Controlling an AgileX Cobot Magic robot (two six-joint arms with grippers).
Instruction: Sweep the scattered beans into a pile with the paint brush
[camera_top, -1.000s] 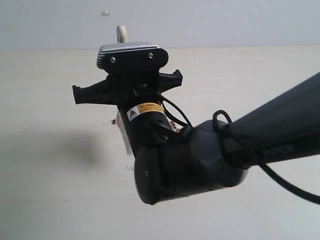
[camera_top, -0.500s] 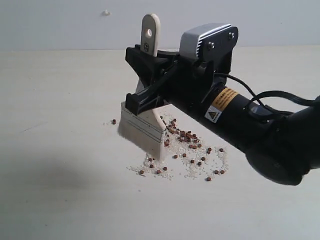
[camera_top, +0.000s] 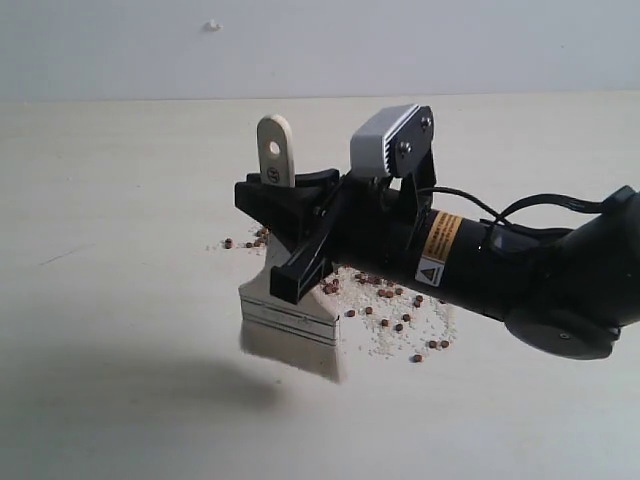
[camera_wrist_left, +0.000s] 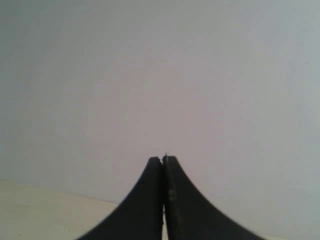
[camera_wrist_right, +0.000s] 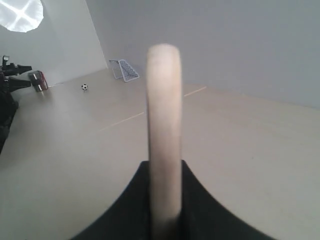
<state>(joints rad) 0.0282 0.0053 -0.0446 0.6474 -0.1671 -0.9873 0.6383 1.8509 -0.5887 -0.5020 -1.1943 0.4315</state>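
A pale cream table (camera_top: 120, 300) is filling the exterior view and is meeting a plain grey-white wall (camera_top: 450, 50) behind it. The right wrist view is showing a pale surface running toward a corner of the room, where a small white net frame (camera_wrist_right: 125, 70), a tiny ball (camera_wrist_right: 84, 87) and a shiny can (camera_wrist_right: 36, 80) are standing; what the can is holding cannot be told.

The right gripper (camera_top: 290, 240) is clenching the cream handle of the paint brush (camera_top: 290, 310), which is standing nearly upright with its blurred bristles pointing down above the table. The beans (camera_top: 385, 293) are lying on the table among whitish crumbs (camera_top: 385, 340), mostly just right of the brush head, with a few beside the handle on its left.

The left gripper (camera_wrist_left: 163, 162) is pressing its jaws together on nothing.
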